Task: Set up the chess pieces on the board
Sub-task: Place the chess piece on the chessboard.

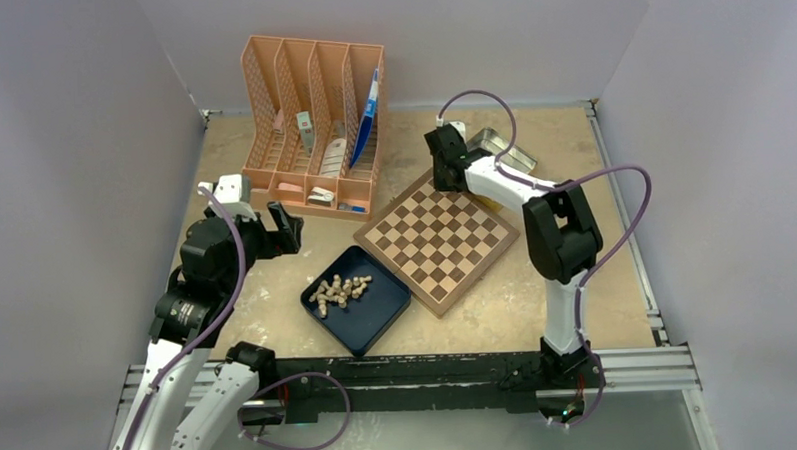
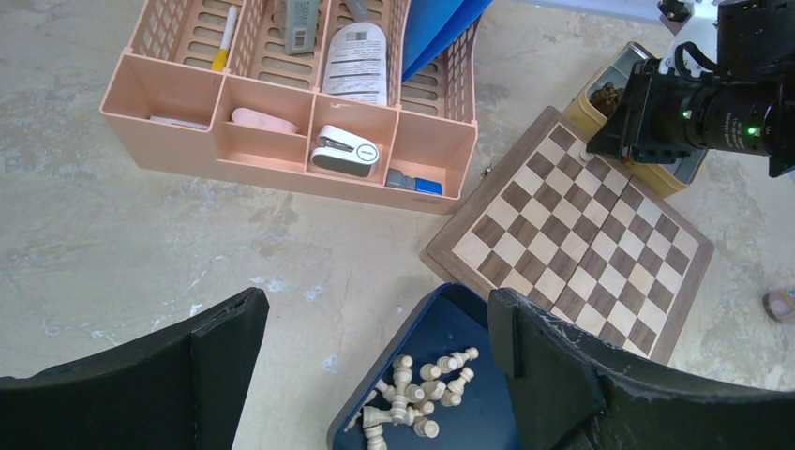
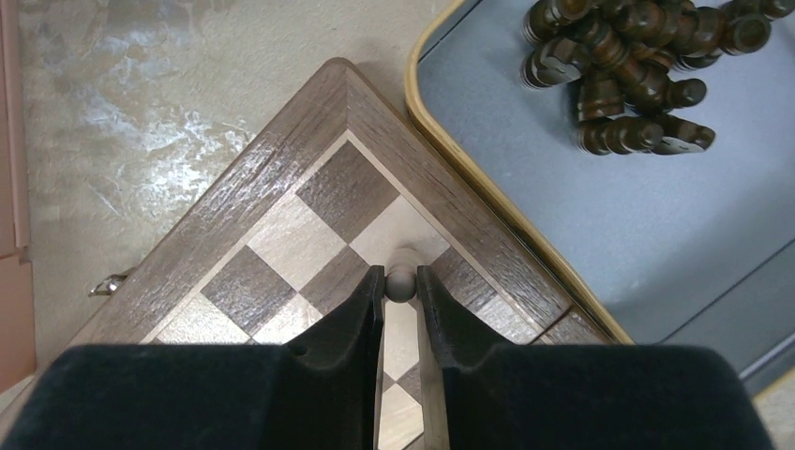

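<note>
The board (image 1: 437,239) lies turned like a diamond at the table's centre and also shows in the left wrist view (image 2: 572,234). Several pale chess pieces (image 1: 339,290) lie in a heap in the dark blue tray (image 1: 373,318), seen close up in the left wrist view (image 2: 422,394). My right gripper (image 3: 400,283) is shut on one pale piece (image 3: 400,277), holding it upright over a square at the board's far corner (image 3: 281,234). My left gripper (image 2: 375,328) is open and empty, above the bare table by the blue tray's left edge (image 2: 450,323).
A peach desk organizer (image 1: 311,123) with small items stands at the back left. A metal tin (image 3: 562,206) holding dark brown chess pieces (image 3: 623,75) sits just behind the board's far corner. Walls close in on the table's sides.
</note>
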You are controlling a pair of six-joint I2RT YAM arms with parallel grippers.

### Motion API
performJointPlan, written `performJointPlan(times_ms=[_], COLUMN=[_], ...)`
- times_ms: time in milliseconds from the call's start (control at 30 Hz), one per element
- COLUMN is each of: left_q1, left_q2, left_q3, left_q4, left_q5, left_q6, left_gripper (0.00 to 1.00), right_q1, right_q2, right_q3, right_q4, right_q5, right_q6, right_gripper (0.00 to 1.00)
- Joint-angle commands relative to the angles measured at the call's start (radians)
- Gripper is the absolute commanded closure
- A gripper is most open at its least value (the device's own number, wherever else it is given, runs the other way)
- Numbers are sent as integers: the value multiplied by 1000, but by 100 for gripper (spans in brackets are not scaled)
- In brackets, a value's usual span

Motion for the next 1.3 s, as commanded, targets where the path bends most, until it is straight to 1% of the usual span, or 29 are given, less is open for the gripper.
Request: performJointPlan(times_ms=[0,233,333,567,800,1133,1267], left_q1=[-3,-3,-3,-3,-3,-3,-3], left_q2=[-8,-9,-9,-24,-15,-2,-1], left_q3=[0,-4,-4,-10,-11,-11,-13], left_q4=[43,50,49,57,56,58,58], left_q5=[1,22,28,27,30,37,36], left_q6=[5,8,8,8,10,11,11], left_gripper=[13,13,14,14,15,15,15], right_q1=[-1,-3,-4,-4,-4,-5,-5], right_q2=[8,0,-2,5,28,39,40], right_q3=[54,36,35,54,59,77,74], right_q4=[3,15,21,14,9,6,3], right_q5=[-13,-5,-25,-8,2,7,12], right_q6=[-15,-12,-11,-10,-13,-17,-17], right_gripper=[81,79,78,78,80,80,77])
